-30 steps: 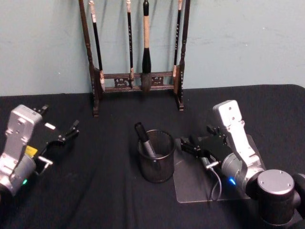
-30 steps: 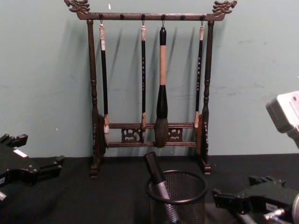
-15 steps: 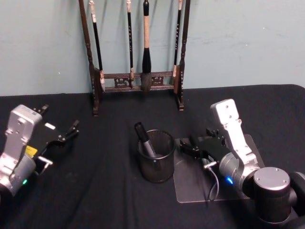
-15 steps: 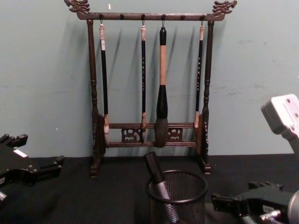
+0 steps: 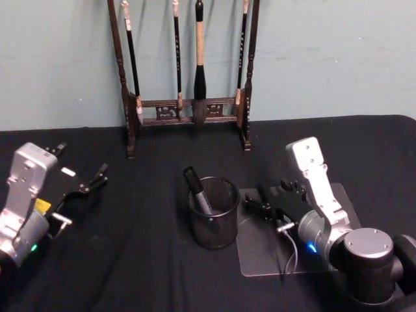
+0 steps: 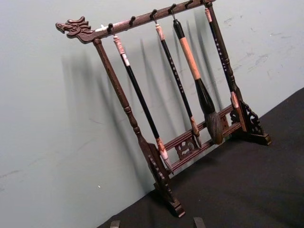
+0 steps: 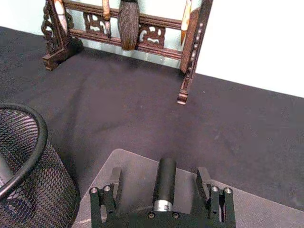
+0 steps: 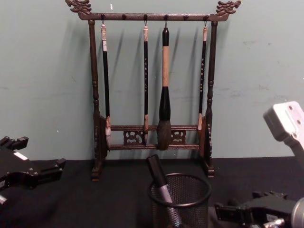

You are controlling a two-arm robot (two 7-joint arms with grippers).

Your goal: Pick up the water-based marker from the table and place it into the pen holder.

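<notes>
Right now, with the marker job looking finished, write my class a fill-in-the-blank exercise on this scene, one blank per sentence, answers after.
1. The marker stands tilted ___ the pen holder.
2. The right gripper is over a clear mat with its fingers ___.
3. The brush rack carries ___ hanging brushes.
4. The left gripper is parked on the holder's ___ side.

Missing words: inside; open; four; left.

The dark marker [image 5: 197,190] leans inside the mesh pen holder [image 5: 218,232] on the table [image 5: 130,260].
</notes>
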